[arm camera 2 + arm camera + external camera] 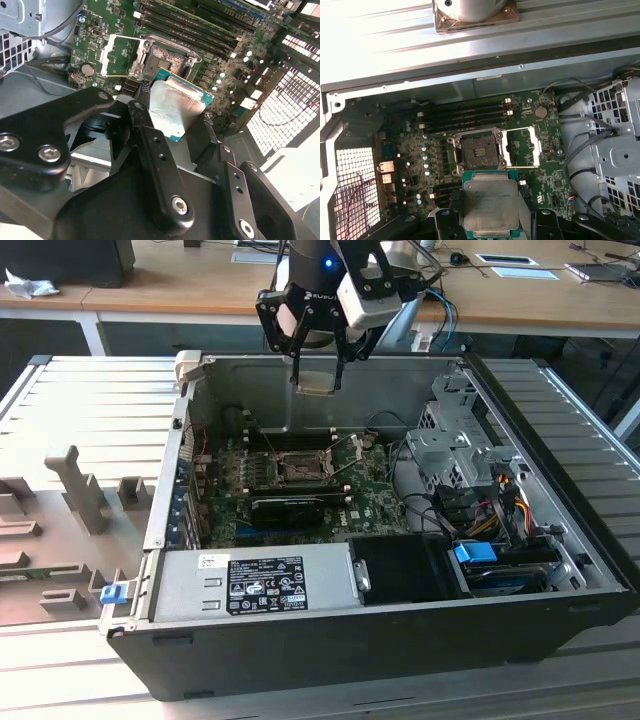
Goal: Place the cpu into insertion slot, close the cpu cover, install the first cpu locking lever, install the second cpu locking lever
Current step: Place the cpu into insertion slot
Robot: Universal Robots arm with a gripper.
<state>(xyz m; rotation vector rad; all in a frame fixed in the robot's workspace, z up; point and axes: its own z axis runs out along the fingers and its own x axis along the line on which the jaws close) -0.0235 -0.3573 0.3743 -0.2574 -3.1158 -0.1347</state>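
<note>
— Claw (318,380) status from your end?

— I read it as clamped on the cpu (316,390), one black finger on each of two opposite edges. In the exterior view it hangs over the open computer case (400,660), level with the far wall, at twelve o'clock from the insertion slot (300,472) and well apart from it.

— Which way does the chip face?

— In both wrist views its silvery face (175,110) (490,205) is turned to the cameras, with the green rim showing along the edges.

— And the socket?

— Bare. I see the dark pin field exposed (479,150) (167,57) on the green motherboard (370,510). The cpu cover (522,145) (117,55) is swung open and lies just beside the slot, on the side toward the drive cage (450,450), which sits at three o'clock from the board in the exterior view.

— Anything else around it?

— Memory slots (465,117) run between the socket and the far wall. The power supply (260,585) sits at six o'clock from the board. The case rests on a slatted metal tabletop (590,440).
</note>
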